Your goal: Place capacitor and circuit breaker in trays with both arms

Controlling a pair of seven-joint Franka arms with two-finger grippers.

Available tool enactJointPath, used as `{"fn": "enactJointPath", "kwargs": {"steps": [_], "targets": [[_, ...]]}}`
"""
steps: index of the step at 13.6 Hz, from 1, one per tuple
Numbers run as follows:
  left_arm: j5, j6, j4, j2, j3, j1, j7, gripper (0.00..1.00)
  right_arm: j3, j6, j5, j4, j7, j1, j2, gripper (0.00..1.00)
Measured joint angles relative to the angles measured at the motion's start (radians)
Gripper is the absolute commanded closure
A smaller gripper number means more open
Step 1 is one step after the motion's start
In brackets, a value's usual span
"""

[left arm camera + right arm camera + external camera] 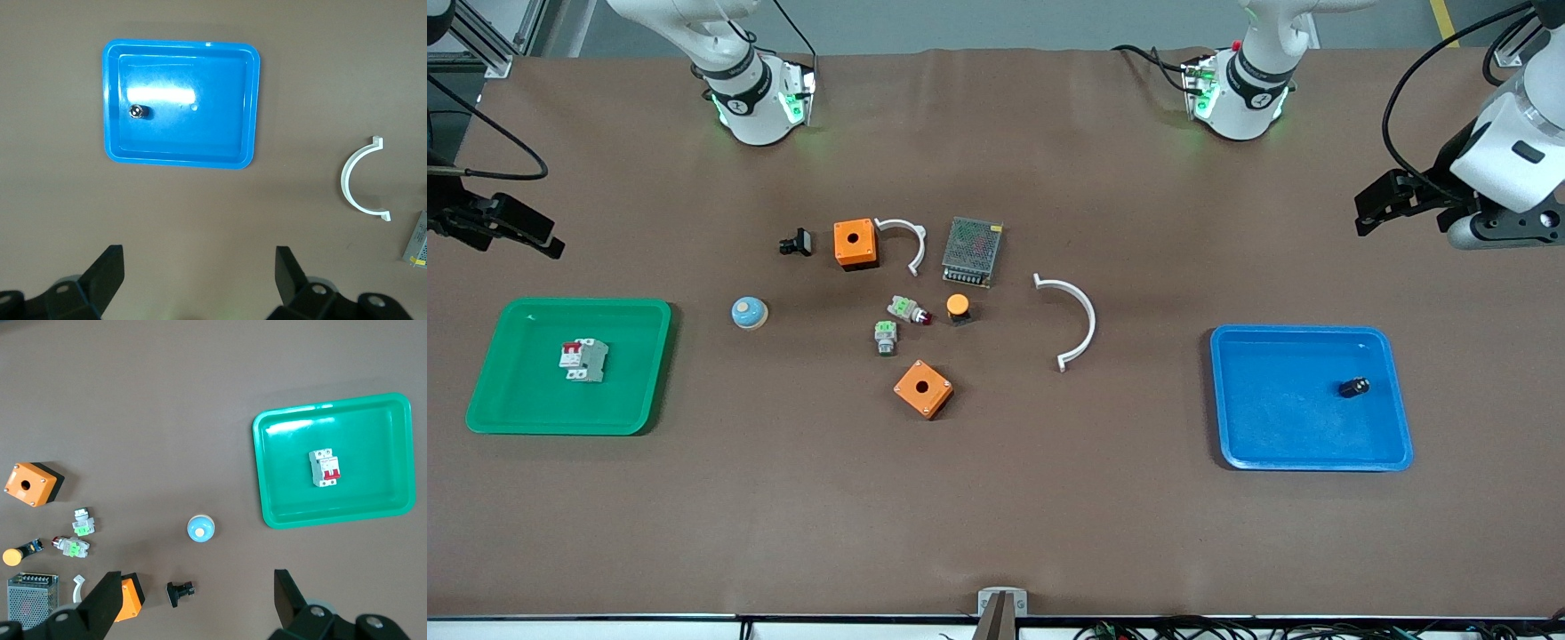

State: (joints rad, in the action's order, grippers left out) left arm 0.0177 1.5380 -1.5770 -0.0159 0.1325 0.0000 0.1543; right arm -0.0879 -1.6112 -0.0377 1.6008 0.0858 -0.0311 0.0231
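Note:
The capacitor, a tiny black cylinder, lies in the blue tray at the left arm's end of the table. It also shows in the left wrist view, inside that tray. The circuit breaker, white-grey with red levers, lies in the green tray at the right arm's end, and shows in the right wrist view in that tray. My left gripper is open and empty, raised over bare table beside the blue tray. My right gripper is open and empty, raised beside the green tray.
Loose parts sit mid-table: two orange boxes, a metal power supply, two white curved pieces, a blue-domed button, a black clip-like part, an orange-capped button, and two green-topped parts.

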Motion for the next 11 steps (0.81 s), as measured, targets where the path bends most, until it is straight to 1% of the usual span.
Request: {"fn": "enactJointPath", "kwargs": {"steps": [4, 11], "targets": [[0.002, 0.0, 0.007, -0.001, -0.021, 0.006, -0.005, 0.0, 0.0, 0.004, 0.0, -0.033, 0.0, 0.0, -0.006, 0.0], [0.014, 0.007, 0.013, 0.003, -0.022, 0.005, -0.005, 0.0, 0.0, 0.009, 0.0, -0.059, -0.004, 0.0, -0.006, 0.0]]}}
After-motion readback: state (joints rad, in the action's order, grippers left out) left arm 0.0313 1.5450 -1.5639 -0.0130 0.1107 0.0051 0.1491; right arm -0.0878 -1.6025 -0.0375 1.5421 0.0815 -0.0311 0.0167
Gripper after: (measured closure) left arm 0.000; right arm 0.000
